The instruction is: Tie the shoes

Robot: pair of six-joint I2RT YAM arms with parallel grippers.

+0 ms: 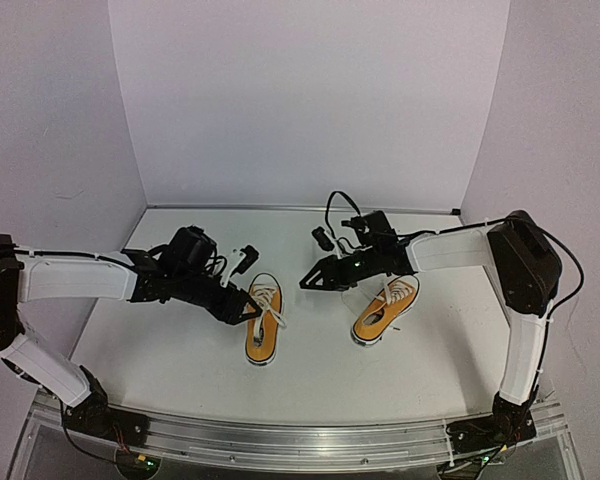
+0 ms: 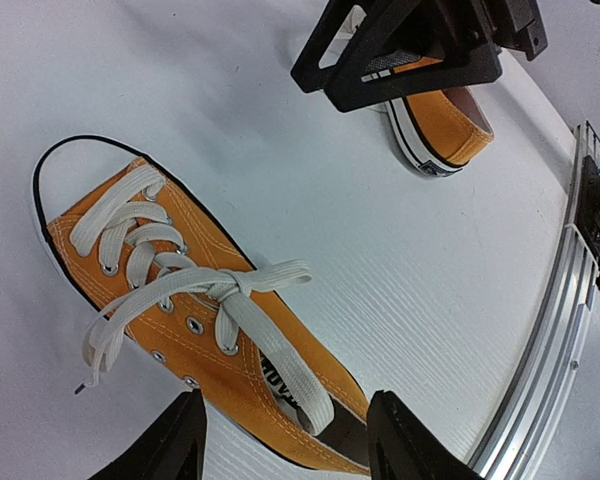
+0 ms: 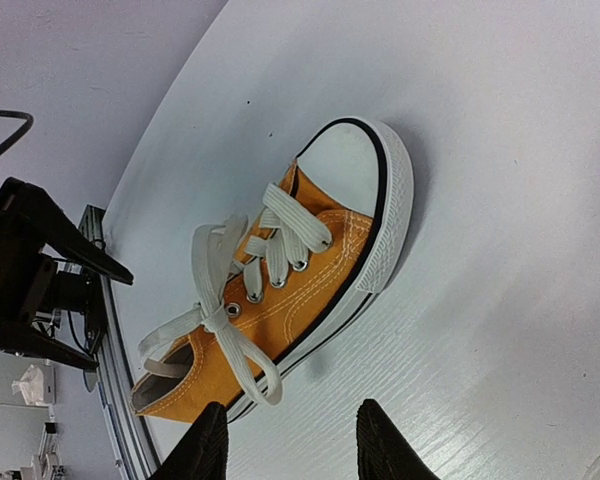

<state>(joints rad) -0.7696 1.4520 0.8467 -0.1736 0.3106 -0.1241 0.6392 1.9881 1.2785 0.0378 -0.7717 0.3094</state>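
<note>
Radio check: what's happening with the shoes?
Left claw open, empty. Right claw open, empty. Orange-yellow canvas sneaker under left claw: white laces crossed, tied in a bow. Nothing blocking.

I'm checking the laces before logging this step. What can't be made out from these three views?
Right shoe laces: too small in the top view to tell tied from loose; in the left wrist view the right gripper covers its front.
Left shoe heel: cut off by the left wrist view's bottom edge, between the fingers of the left gripper.
Jaws' gap in the top view: both too small and dark to read.
</note>
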